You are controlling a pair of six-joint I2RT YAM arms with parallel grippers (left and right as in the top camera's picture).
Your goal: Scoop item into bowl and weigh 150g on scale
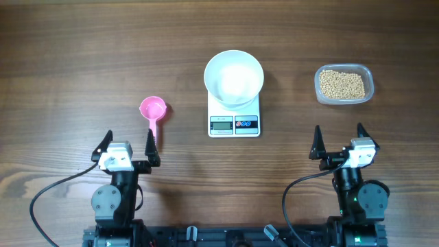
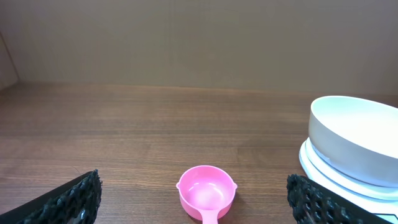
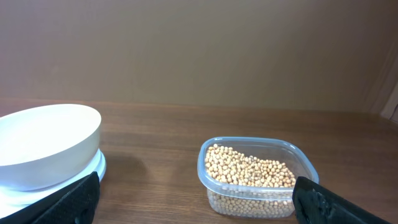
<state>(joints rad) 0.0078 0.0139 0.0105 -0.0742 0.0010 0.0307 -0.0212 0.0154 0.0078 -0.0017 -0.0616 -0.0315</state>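
Beans (image 1: 342, 84), small, round and tan-yellow, fill the bottom of a clear plastic tub (image 1: 371, 86) at the upper right of the overhead frame, well apart from the other things. In the right wrist view the tub sits at lower centre-right, with the beans heaped higher toward its left side.

The white bowl (image 1: 234, 77) stands on the scale (image 1: 234, 125) at the upper centre of the overhead frame. It covers the back of the platform and leaves the grey display and dark buttons on the front edge bare. Nothing can be seen inside the bowl.

A pink scoop (image 1: 153, 110) lies on the table (image 1: 68, 55) to the left of the scale and apart from it. Its cup is toward the top of the frame and its handle points down, toward the left gripper (image 1: 129, 135).

That gripper is at the lower left, its fingers spread wide and holding nothing; the scoop handle ends just beside its right-hand finger. The right gripper (image 1: 339, 130) is at the lower right, below the tub, its fingers likewise spread wide and holding nothing.
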